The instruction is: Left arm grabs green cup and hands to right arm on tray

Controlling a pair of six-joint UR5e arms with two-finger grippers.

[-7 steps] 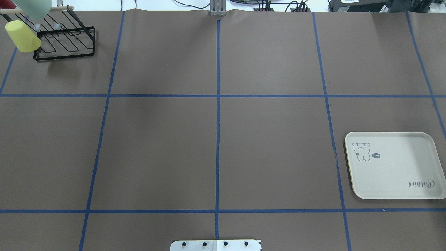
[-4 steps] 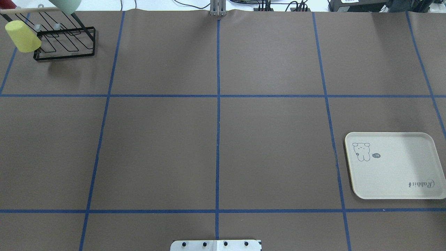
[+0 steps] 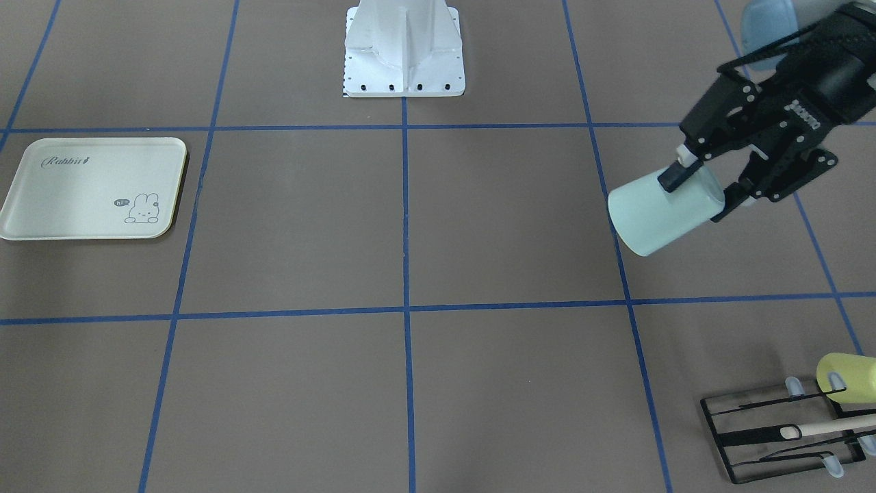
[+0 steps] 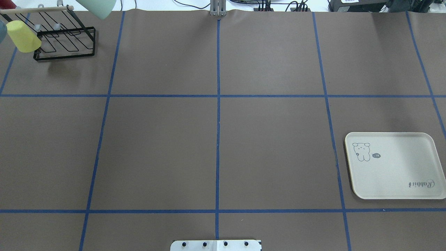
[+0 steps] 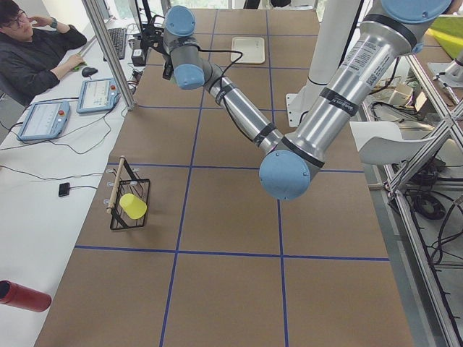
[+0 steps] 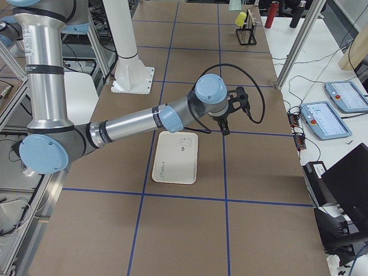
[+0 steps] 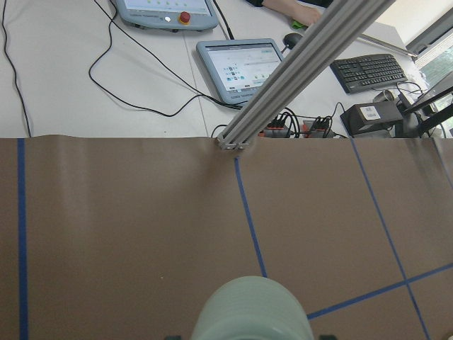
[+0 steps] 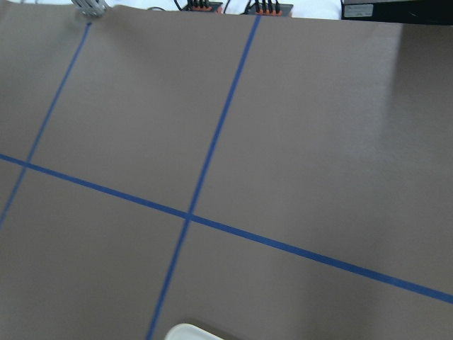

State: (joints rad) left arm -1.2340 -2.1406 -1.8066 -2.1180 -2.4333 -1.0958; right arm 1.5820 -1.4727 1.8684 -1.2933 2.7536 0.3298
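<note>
The green cup [image 3: 647, 219] hangs tilted above the table, and my left gripper [image 3: 698, 188] is shut on it near its closed end. It shows at the far-left top edge of the overhead view as the green cup [image 4: 97, 8], and at the bottom of the left wrist view as the green cup [image 7: 251, 312]. The cream tray [image 4: 400, 174] lies bare at the near right. My right gripper [image 6: 227, 126] hovers above the tray [image 6: 175, 167]; it is open. One tray corner [image 8: 191, 333] shows in the right wrist view.
A black wire rack [image 4: 66, 38] stands at the far left corner with a yellow cup [image 4: 22, 36] on one of its prongs. A person sits at a side desk [image 5: 43, 108] with tablets and a keyboard. Blue tape lines grid the brown table.
The green cup has moved rightward in the overhead view, away from the rack and along the far edge. The tray and yellow cup have not moved.
</note>
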